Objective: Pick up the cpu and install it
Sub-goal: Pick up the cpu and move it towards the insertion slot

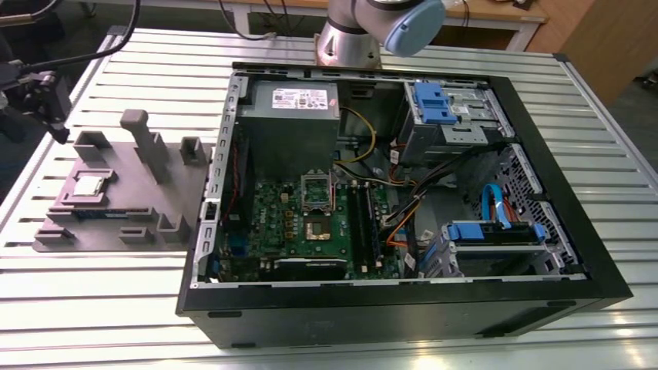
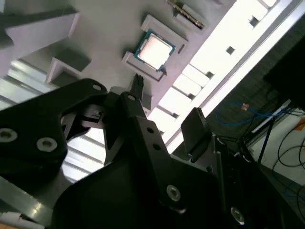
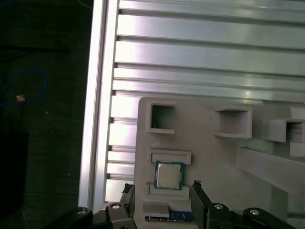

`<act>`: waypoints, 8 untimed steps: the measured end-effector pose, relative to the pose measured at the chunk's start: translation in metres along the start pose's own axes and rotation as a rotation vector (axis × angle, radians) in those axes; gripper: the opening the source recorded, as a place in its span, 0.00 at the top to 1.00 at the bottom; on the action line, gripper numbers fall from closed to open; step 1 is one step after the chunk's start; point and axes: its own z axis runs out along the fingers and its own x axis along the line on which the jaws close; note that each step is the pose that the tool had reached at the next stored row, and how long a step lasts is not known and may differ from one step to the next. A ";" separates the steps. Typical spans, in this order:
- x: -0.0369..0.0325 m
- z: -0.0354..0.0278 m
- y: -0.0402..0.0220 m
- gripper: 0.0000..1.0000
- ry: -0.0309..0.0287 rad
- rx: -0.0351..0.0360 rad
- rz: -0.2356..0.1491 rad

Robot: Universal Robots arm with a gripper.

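Pickup stage: the gripper (image 3: pixel 161 187) hovered partly open (holding nothing) near the cpu (image 3: pixel 168 175); grasping needed square alignment.

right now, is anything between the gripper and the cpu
no, that stretch is bare; in the first wrist view the open gripper faces the cpu unobstructed

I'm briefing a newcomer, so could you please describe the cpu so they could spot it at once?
On the metal table, a grey holder tray lies to the exterior view's left of the open computer case. The cpu sits in a framed recess on that tray. Unlike the grey blocks around it, it is a small flat square with a shiny silver top.
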 end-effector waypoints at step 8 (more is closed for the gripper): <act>-0.0079 0.0144 -0.0017 0.41 0.0000 0.0000 0.018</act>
